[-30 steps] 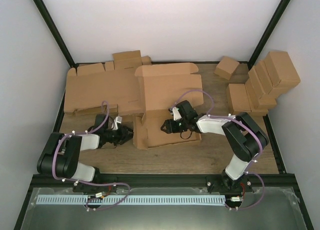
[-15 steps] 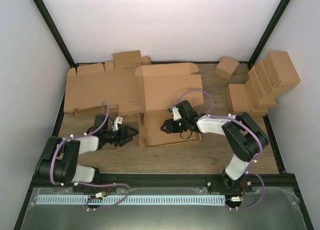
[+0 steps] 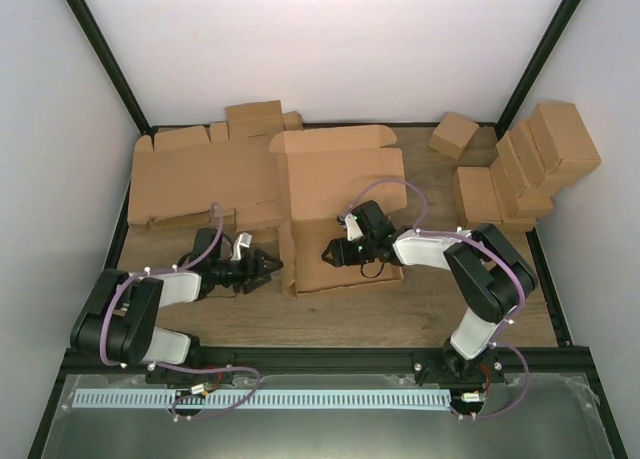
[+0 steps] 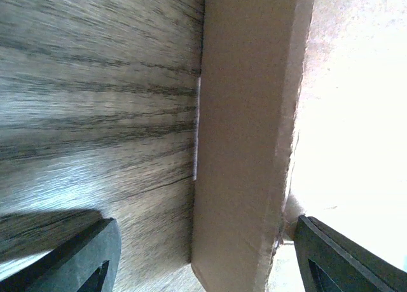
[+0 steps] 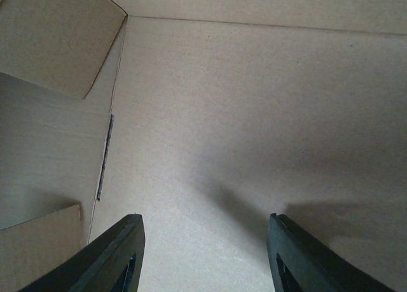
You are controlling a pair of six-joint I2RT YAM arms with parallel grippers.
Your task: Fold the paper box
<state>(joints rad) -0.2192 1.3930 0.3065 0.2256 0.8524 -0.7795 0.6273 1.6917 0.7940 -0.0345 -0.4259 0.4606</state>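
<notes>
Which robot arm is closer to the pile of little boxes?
Right. The right gripper hangs over the paper box, left of the little boxes; the left gripper sits farther left, at that box's left wall.

Left wrist view: left gripper [image 4: 206, 260] jaws spread wide and gripping nothing, one dark fingertip [image 4: 70, 260] at lower left over the wood-grain table [image 4: 95, 101], the other at lower right. Between them a side wall of the paper box [image 4: 248, 126] runs from top to bottom of frame, its edge just beside the lower-right fingertip and well apart from the other. Right of the wall the cardboard is washed out bright, with little detail readable.
</notes>
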